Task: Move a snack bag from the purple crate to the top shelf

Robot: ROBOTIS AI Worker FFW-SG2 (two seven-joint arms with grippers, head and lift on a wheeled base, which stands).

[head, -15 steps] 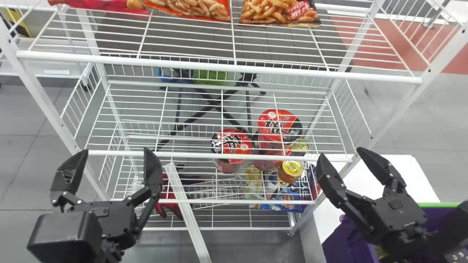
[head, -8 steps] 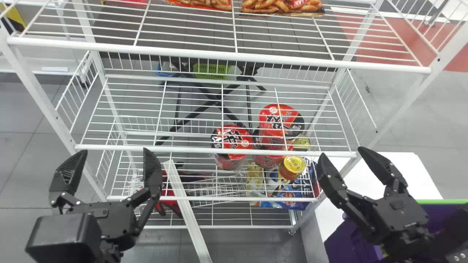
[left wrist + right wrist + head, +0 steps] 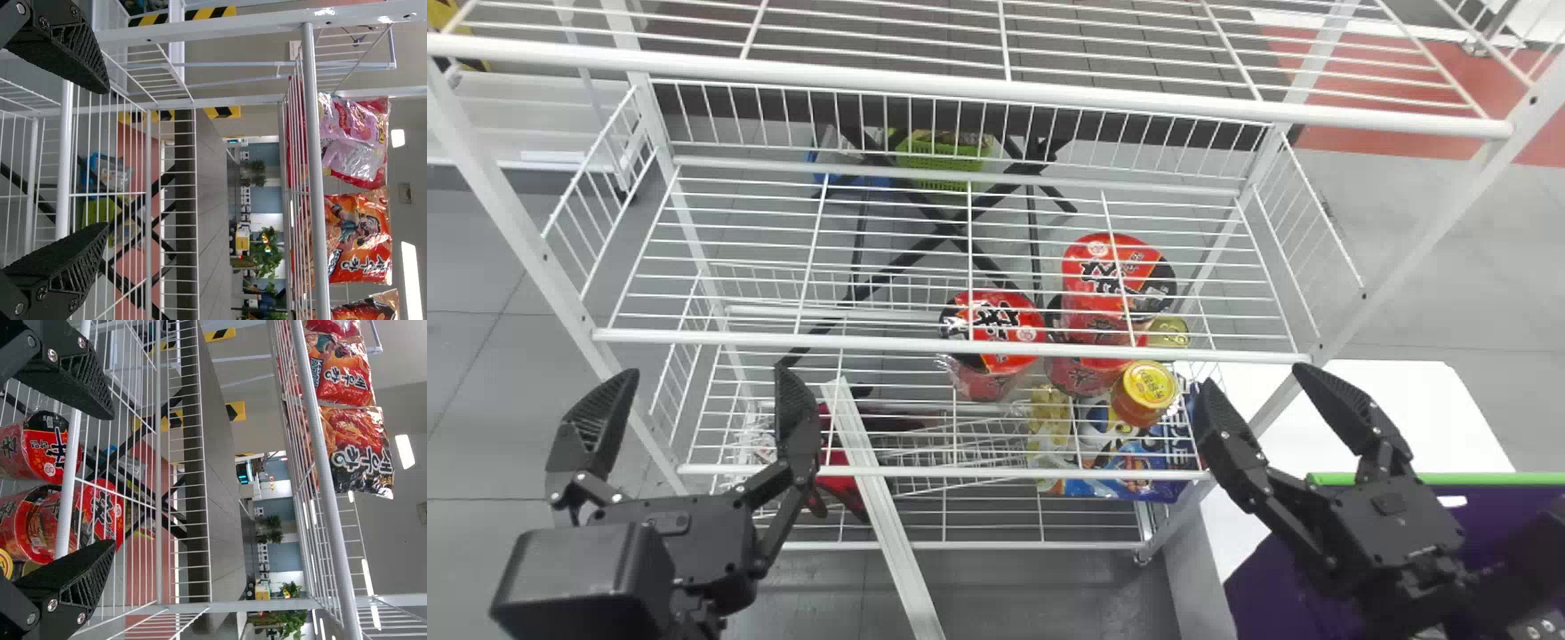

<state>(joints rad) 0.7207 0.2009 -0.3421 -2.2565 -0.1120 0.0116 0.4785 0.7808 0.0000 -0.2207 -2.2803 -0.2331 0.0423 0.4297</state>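
Grey floor stretches around a white wire rack, with a reddish floor patch behind its right side.

Snack bags stand in a row on the top shelf, behind its front rail. Nearest the shelf's left end is a pink-and-red bag; an orange bag comes next, then an orange-and-black bag, further toward the right end. What the purple crate holds is hidden, and which bag the task means I cannot tell. The crate, with its green rim, sits past the rack's front right corner, by a white table.

Both claws are open. The left gripper hangs before the rack near its front left post, fingers spread wide. The right gripper is likewise parted, beside the front right post, its arm over the crate's side.

Beneath the middle shelf, toward the rack's right end, are a red noodle cup and stacked cups. A yellow-lidded jar is just beside the stack, with a blue package lower down. Behind the rack, a green basket rests near a black crossed frame.
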